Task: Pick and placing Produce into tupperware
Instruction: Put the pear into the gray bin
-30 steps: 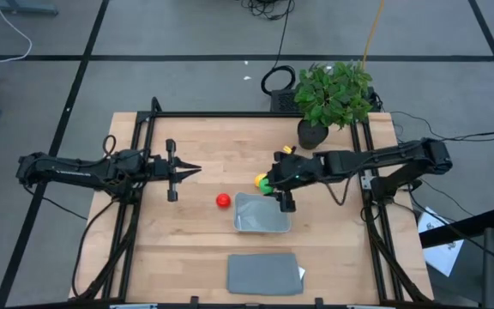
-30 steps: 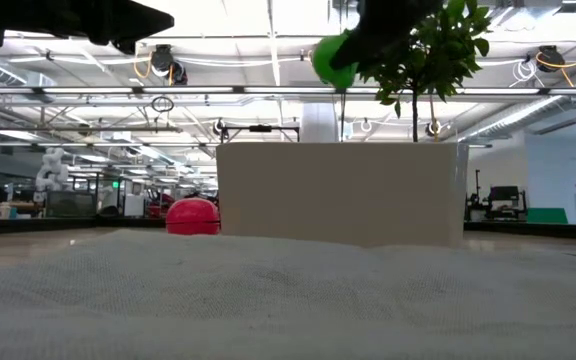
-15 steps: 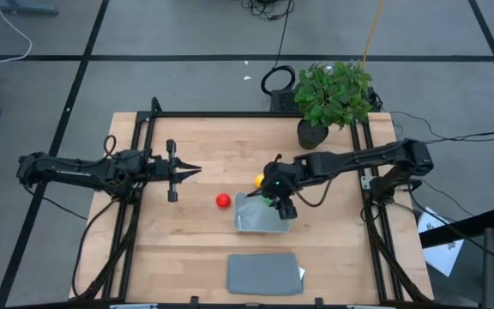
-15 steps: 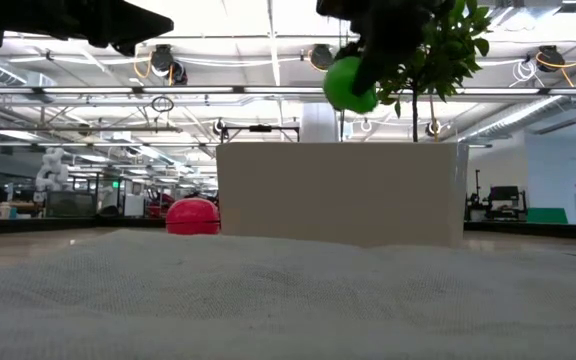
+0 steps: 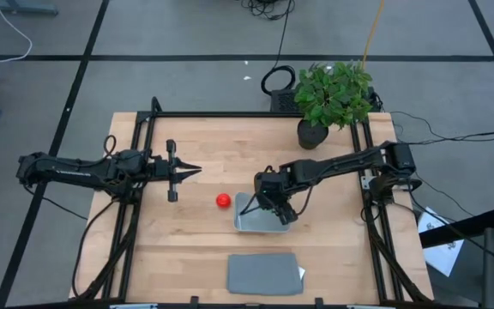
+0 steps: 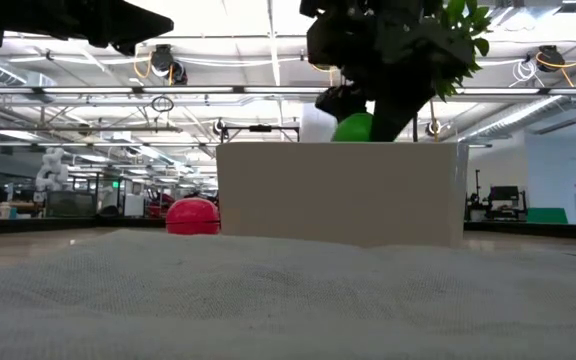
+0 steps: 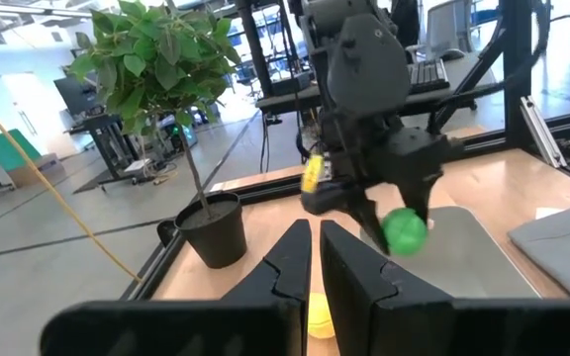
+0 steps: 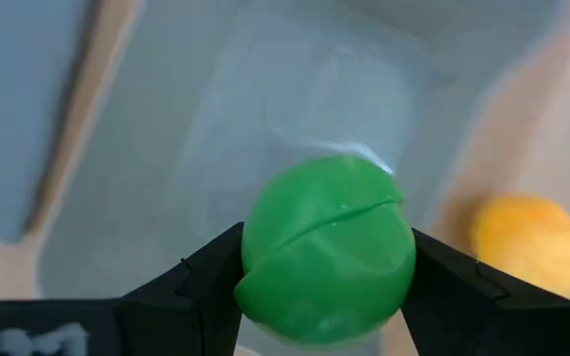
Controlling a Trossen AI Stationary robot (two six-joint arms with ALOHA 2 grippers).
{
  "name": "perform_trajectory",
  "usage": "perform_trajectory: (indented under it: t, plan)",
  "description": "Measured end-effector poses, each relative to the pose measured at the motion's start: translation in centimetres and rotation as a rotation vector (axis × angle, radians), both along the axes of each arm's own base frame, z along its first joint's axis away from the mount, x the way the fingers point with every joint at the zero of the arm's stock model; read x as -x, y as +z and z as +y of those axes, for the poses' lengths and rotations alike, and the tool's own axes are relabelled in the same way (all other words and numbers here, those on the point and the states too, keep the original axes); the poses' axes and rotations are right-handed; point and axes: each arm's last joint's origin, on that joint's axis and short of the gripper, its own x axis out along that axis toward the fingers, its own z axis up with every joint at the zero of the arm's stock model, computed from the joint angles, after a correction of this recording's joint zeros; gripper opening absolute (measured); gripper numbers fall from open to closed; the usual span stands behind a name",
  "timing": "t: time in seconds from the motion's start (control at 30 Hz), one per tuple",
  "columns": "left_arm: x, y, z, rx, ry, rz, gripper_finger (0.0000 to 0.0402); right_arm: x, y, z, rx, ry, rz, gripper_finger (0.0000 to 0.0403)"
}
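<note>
The right gripper [image 8: 325, 259] holds the green toy ball [image 8: 326, 248] in its jaws above the clear tupperware [image 5: 268, 226]. The red ball [image 5: 222, 200] lies just left of it; the yellow piece [image 8: 521, 238] seems beside its far edge. The left gripper [image 5: 194, 171] waits, jaws closed and empty, over the tabletop [image 5: 187, 249].

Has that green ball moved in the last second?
Yes. Held in the right gripper, the green ball has come down toward the top edge of the tupperware in the low view.
</note>
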Motion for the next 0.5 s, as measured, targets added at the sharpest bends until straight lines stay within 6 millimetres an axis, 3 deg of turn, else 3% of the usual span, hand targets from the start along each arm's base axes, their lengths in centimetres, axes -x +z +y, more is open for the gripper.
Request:
perform_trajectory:
  t: [0.17, 0.5]
  plan:
    - [0.0, 0.0, 0.0, 0.0, 0.0, 0.0, 0.0031, -0.5, -0.9, 0.0, -0.01, 0.037, 0.003, 0.021]
    - [0.0, 0.0, 0.0, 0.0, 0.0, 0.0, 0.0031, -1.3, -0.6, -0.6, -0.061, 0.029, -0.075, 0.021]
